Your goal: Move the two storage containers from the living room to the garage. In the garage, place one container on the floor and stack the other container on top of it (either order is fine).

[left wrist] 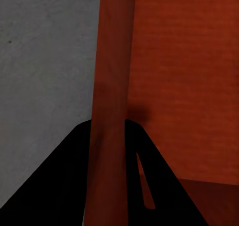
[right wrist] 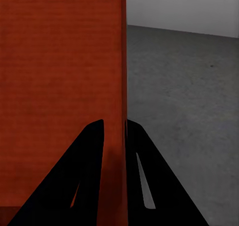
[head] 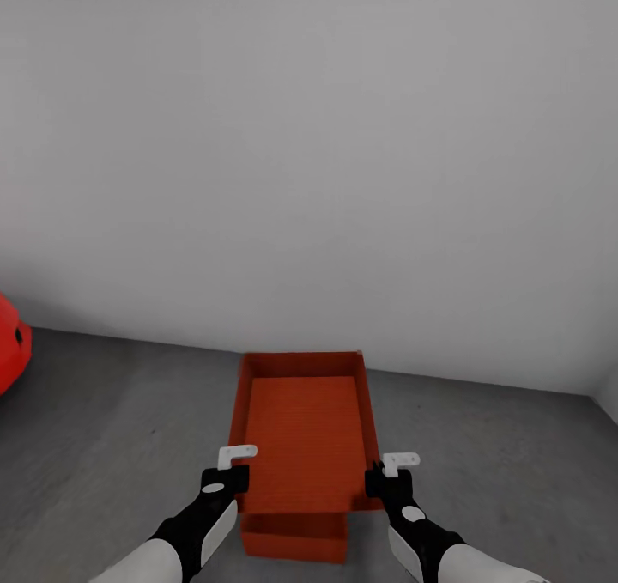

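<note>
Head view: the upper orange-red rectangular storage container (head: 302, 433), an open box with low straight walls and a finely ribbed matte bottom, is held level at 6 o'clock in the scene. It is empty. Directly beneath it, at the near end, the end wall of the lower orange-red rectangular storage container (head: 294, 538) shows; it sits on the dark grey rough concrete floor (head: 112, 428). Whether the two boxes touch cannot be told.

The left gripper (head: 225, 478), black with a white bracket on top, meets the upper container's left long wall near its near corner. The right gripper (head: 386, 480), of the same build, meets the right long wall opposite. Both forearms, white shells over black joints, reach forward from 7 and 5 o'clock, converging.

Left wrist view: the jaws are clamped on the upper container's wall (left wrist: 112, 111), one black finger (left wrist: 64, 176) outside and one inside the box, the wall running between them. The concrete floor (left wrist: 45, 61) lies beyond.

Right wrist view: the jaws are likewise clamped on the opposite wall (right wrist: 122, 86), with a black finger (right wrist: 74, 171) on each side and the ribbed bottom (right wrist: 59, 66) visible inside.

A plain pale grey wall (head: 309, 136) fills the background. A glossy red car body (head: 10, 343) shows at 9 o'clock, well apart from the containers.
</note>
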You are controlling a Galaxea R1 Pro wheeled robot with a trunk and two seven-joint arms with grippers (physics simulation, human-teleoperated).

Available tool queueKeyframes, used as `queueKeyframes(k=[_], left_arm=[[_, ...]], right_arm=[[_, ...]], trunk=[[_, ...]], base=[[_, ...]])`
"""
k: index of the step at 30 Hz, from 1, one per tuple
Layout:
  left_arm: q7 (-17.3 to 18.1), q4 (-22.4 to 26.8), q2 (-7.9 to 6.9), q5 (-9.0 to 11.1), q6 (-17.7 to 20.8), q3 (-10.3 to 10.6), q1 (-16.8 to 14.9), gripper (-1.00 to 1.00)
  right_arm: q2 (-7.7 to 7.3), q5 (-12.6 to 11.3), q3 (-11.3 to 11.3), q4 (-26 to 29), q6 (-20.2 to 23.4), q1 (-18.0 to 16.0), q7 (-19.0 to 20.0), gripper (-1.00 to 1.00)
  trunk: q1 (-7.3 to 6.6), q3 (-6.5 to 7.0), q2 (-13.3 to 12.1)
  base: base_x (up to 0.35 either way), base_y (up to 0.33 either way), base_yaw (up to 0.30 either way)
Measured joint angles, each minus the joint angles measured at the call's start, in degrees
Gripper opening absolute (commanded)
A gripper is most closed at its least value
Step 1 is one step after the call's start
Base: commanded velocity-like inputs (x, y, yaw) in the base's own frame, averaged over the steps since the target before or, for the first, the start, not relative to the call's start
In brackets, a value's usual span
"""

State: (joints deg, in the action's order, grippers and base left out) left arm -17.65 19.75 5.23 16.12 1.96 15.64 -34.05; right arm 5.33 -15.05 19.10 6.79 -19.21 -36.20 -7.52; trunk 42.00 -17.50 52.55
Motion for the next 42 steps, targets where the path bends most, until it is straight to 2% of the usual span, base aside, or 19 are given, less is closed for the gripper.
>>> queueKeyframes(k=[5,12,42], left_arm=[[0.01,0.00,0.00,-0.02,0.00,-0.03,0.02,-1.00],[0.01,0.00,-0.03,0.07,0.00,0.05,0.01,-1.00],[0.00,0.00,-0.01,0.02,0.00,0.04,0.00,-1.00]], right_arm=[[0.01,0.01,0.00,-0.04,-0.01,0.00,0.00,-1.00],[0.03,0.05,0.00,-0.03,0.00,0.00,-0.06,-1.00],[0.01,0.01,-0.02,-0.03,-0.02,0.00,0.00,-1.00]], trunk=[[0.01,0.00,0.00],[0.03,-0.10,-0.01],[0.04,-2.77,0.00]], base=[[0.230,0.000,0.000],[0.028,0.000,0.000],[0.000,0.000,0.000]])
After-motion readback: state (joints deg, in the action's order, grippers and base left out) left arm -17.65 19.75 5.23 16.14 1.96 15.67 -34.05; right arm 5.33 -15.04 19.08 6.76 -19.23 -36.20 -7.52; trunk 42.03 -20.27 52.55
